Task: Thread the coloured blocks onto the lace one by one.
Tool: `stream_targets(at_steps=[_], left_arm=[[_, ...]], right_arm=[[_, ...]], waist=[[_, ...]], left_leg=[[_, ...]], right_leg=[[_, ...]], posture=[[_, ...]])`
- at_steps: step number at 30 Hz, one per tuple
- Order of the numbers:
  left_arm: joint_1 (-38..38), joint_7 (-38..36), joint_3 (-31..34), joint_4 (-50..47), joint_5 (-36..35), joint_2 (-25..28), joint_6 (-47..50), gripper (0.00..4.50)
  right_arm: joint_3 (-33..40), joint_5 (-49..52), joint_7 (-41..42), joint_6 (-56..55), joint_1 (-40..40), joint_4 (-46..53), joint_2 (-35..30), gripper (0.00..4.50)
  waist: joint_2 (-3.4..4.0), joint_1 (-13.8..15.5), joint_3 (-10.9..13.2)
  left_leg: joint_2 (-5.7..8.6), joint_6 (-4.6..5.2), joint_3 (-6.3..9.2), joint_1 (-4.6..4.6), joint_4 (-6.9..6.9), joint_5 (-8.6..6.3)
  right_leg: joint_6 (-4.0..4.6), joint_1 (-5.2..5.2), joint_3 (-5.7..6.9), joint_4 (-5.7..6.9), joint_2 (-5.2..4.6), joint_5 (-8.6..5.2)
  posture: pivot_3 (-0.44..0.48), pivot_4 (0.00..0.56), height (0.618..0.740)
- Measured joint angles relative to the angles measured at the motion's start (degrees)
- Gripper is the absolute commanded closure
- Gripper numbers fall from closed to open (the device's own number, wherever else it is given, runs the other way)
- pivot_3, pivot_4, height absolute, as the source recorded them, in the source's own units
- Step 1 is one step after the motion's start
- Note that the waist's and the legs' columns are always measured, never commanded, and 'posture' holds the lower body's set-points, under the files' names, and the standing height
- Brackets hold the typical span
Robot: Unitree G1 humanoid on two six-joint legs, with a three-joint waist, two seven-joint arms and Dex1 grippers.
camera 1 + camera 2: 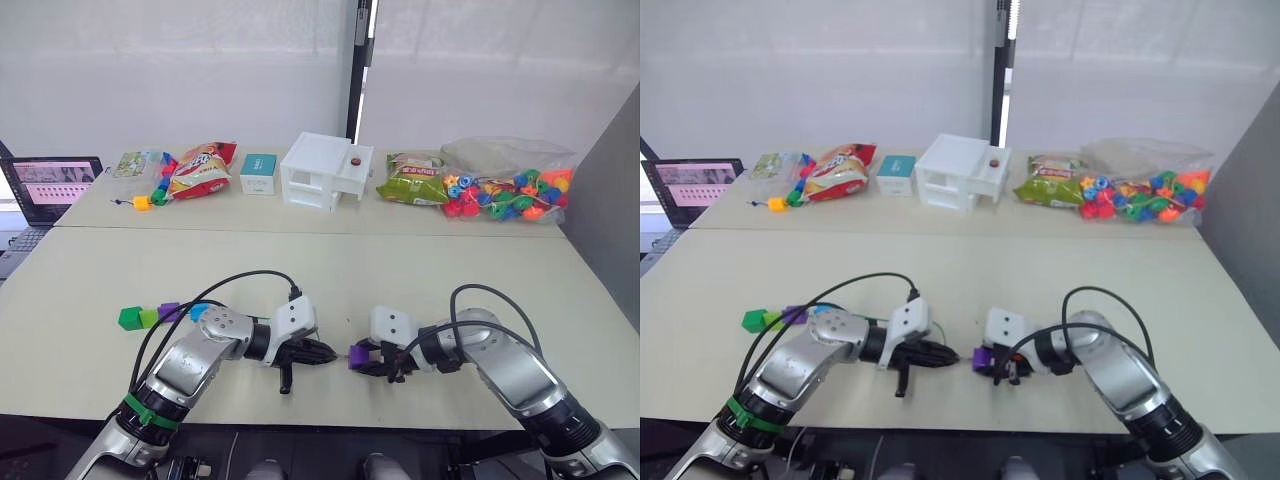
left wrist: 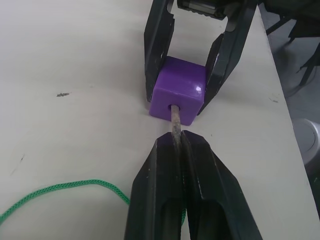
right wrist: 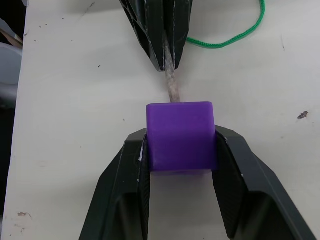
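Beige tables [image 1: 420,270]; white wall [image 1: 180,70]; dark post [image 1: 358,70].

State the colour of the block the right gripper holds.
Purple block, clearest in the right wrist view.

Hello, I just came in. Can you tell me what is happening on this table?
The robot is threading blocks onto a green lace. Its right tool holds a purple block just above the table. Its left tool pinches the lace's stiff pale tip, which has just entered the block's hole. Other blocks wait in a row to the robot's left, near the left arm.
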State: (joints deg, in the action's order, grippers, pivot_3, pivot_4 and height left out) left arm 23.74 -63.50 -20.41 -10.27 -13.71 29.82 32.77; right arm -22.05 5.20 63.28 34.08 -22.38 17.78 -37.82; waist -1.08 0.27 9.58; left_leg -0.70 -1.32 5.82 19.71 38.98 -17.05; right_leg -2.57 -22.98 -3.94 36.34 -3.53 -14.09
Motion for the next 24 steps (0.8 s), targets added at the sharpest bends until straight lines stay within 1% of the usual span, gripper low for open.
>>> stream_targets(at_steps=[4,8,10,12,13,16,20,23,24], left_arm=[[0.00,-0.78,0.22,0.60,0.53,0.00,-0.79,4.50],[0.00,-1.70,-1.05,3.27,3.52,-0.35,-7.26,4.50],[-0.02,-1.34,-1.66,4.87,5.06,-1.86,-10.56,4.50],[-0.06,-2.30,-1.65,5.58,5.90,-0.75,-14.80,4.50],[-0.35,-2.56,-1.68,5.91,6.39,-0.34,-16.92,4.50],[-1.41,-2.69,-1.62,6.99,7.46,0.47,-21.67,4.50],[-1.82,-2.85,-1.16,7.21,7.48,0.54,-22.56,4.50],[-2.01,-2.41,-0.99,7.05,7.20,-0.36,-21.75,4.50],[-2.13,-2.15,-0.70,7.00,6.85,-0.65,-20.71,3.80]], right_arm=[[0.16,-0.10,-0.14,0.00,0.29,0.00,0.52,3.33],[0.05,-0.48,-0.38,0.00,0.41,-0.01,1.43,3.33],[-0.19,-0.58,-0.55,-0.04,0.41,0.02,2.39,3.33],[-0.46,-0.53,-0.82,-0.13,0.44,0.07,2.95,3.33],[-0.61,-0.56,-0.82,-0.13,0.40,0.06,2.96,3.33],[-0.90,-0.59,-0.78,-0.24,0.22,0.06,2.89,3.33],[-1.16,-0.67,-0.84,-0.56,0.17,-0.02,2.78,3.33],[-1.20,-0.68,-0.87,-0.98,0.17,-0.13,2.68,3.33],[-1.19,-0.68,-0.89,-1.00,0.18,-0.13,2.64,3.33]], waist=[[0.00,-0.16,-0.05],[-0.01,-0.40,-0.15],[-0.05,-0.96,-0.16],[0.01,-1.76,-0.17],[0.01,-1.89,-0.17],[0.00,-2.05,-0.17],[0.00,-2.49,-0.17],[0.00,-2.57,-0.17],[0.00,-2.55,-0.17]], left_leg=[[-0.01,0.00,0.00,-0.02,-0.01,0.00],[-0.02,0.00,0.00,-0.05,-0.04,0.00],[-0.07,0.00,0.01,0.03,-0.07,0.00],[-0.08,0.01,0.00,-0.04,-0.15,-0.01],[-0.08,0.06,0.00,-0.11,-0.16,-0.04],[-0.08,0.17,0.01,-0.13,-0.18,-0.10],[-0.09,0.18,0.02,-0.13,-0.20,-0.10],[-0.08,0.18,0.03,-0.13,-0.20,-0.10],[-0.08,0.18,0.03,-0.13,-0.20,-0.10]], right_leg=[[0.00,0.00,0.00,0.00,0.00,0.00],[0.01,0.00,0.00,0.00,0.02,0.00],[0.01,-0.12,0.00,0.03,0.09,0.00],[0.05,-0.20,-0.02,0.22,0.10,-0.01],[0.06,-0.23,-0.01,0.39,0.09,-0.01],[0.07,-0.23,-0.01,0.38,0.10,-0.02],[0.08,-0.23,0.00,0.38,0.11,-0.04],[0.08,-0.22,0.00,0.38,0.11,-0.04],[0.08,-0.22,0.00,0.38,0.10,-0.04]], posture=[[0.000,0.150,0.740],[0.000,0.150,0.740],[0.000,0.150,0.740],[0.000,0.150,0.740],[0.000,0.150,0.740],[0.000,0.150,0.740],[0.000,0.150,0.740],[0.000,0.150,0.740],[0.000,0.150,0.740]])
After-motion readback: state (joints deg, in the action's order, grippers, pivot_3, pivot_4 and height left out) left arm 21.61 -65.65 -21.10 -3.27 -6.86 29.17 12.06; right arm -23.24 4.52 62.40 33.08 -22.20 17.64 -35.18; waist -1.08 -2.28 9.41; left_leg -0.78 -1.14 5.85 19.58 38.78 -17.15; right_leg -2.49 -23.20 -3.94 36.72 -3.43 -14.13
